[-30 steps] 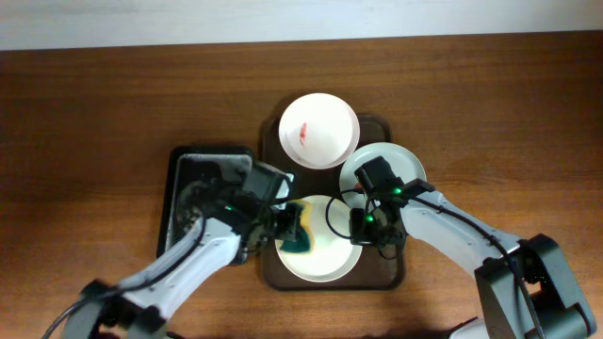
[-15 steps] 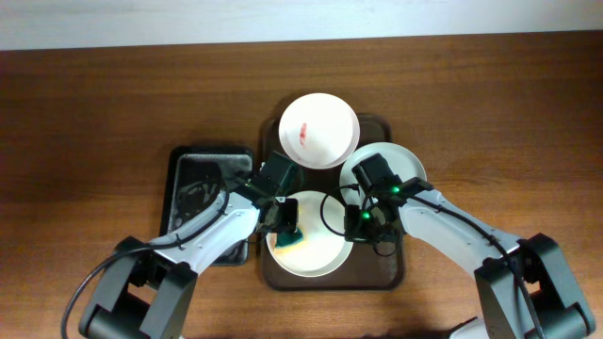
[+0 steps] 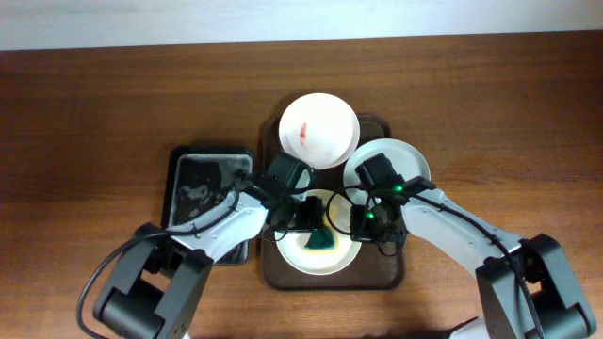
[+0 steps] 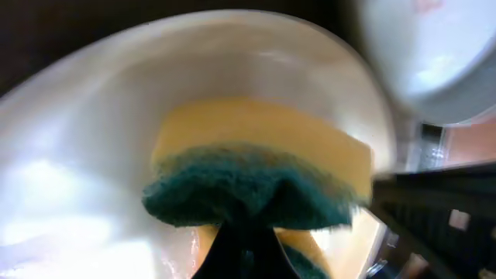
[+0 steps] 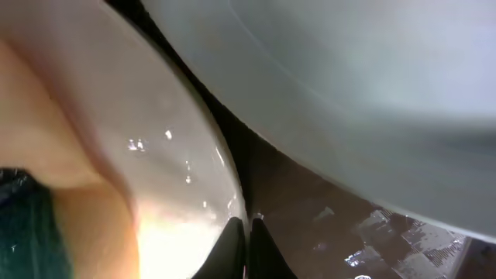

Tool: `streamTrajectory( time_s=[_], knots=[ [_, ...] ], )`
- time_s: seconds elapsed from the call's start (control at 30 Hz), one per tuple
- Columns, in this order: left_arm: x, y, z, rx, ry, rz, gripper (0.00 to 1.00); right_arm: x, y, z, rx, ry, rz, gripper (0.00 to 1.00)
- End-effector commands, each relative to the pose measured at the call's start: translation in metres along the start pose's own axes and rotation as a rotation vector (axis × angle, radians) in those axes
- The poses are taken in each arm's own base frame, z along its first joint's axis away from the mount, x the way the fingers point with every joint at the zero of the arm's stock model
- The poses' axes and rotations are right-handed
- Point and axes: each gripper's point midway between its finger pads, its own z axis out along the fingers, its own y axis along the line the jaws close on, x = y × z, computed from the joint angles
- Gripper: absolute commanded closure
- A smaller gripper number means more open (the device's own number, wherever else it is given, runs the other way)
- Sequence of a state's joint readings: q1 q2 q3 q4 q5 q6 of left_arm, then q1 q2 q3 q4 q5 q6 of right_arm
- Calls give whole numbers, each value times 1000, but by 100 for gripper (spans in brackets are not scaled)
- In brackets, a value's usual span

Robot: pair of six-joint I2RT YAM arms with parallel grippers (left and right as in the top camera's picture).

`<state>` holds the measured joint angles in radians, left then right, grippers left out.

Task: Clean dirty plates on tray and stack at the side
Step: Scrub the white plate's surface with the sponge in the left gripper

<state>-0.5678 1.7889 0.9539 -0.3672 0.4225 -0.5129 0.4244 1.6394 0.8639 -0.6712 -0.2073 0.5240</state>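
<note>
Left fingers (image 4: 239, 249) clamp the sponge (image 4: 256, 182) on the lower-centre plate (image 3: 300, 261); right fingers (image 5: 232, 252) pinch its rim. Hard scrubbing could pull that rim free, skidding the plate across the tray (image 3: 396, 271).

A wooden table (image 3: 94, 113), reddish-brown with grain running left to right, fills nearly the whole overhead view. Along the far edge runs a pale strip (image 3: 283, 17), possibly a wall. Lighting is even.
</note>
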Motion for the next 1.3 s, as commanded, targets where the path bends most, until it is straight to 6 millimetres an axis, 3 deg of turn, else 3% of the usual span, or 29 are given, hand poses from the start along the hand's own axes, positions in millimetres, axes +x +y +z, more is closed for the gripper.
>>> streamTrajectory(
  time_s=[0.0,0.07,0.1,0.27,0.33,0.5,0.57,0.63,0.7,0.77,0.87,0.93,1.03,1.07,1.1,1.13,1.27],
  knots=[
    [4,70,-1,-359,-32,-26,100,2,-8,4,39,4,4,96],
    [6,106,-19,-580,-47,3,100,2,-8,4,39,4,4,96],
    [7,115,-26,-641,-53,6,100,2,-8,4,39,4,4,96],
    [-10,141,-69,-915,-119,42,100,2,-8,4,39,4,4,96],
    [-19,132,-76,-913,-128,42,100,2,-8,4,40,5,5,96],
    [-52,65,-85,-640,-185,23,100,7,-11,4,51,24,9,96],
    [-58,48,-109,-580,-244,20,100,8,-12,3,54,29,10,96],
    [-57,45,-133,-566,-280,7,100,8,-11,1,52,26,-14,96],
    [-51,64,-170,-602,-287,-5,100,5,-7,-14,46,6,-65,96],
    [-46,94,-183,-648,-241,-28,100,1,0,-35,38,-21,-122,96],
    [-29,143,-177,-675,-198,-136,100,-12,-6,-84,140,-104,-139,96],
    [-18,152,-157,-570,-151,-118,100,-17,-6,-109,202,-155,-161,96],
    [-11,156,-146,-515,-133,-110,83,-19,10,-134,302,-252,-261,96],
    [-13,156,-147,-515,-139,-109,66,-20,12,-137,351,-290,-273,96],
    [-13,155,-146,-511,-140,-109,42,-16,20,-138,388,-325,-308,96],
    [-13,154,-147,-510,-141,-108,37,-14,25,-140,415,-347,-345,96],
    [-20,134,-156,-429,-178,-91,34,-4,48,-160,515,-482,-438,96]
  ],
)
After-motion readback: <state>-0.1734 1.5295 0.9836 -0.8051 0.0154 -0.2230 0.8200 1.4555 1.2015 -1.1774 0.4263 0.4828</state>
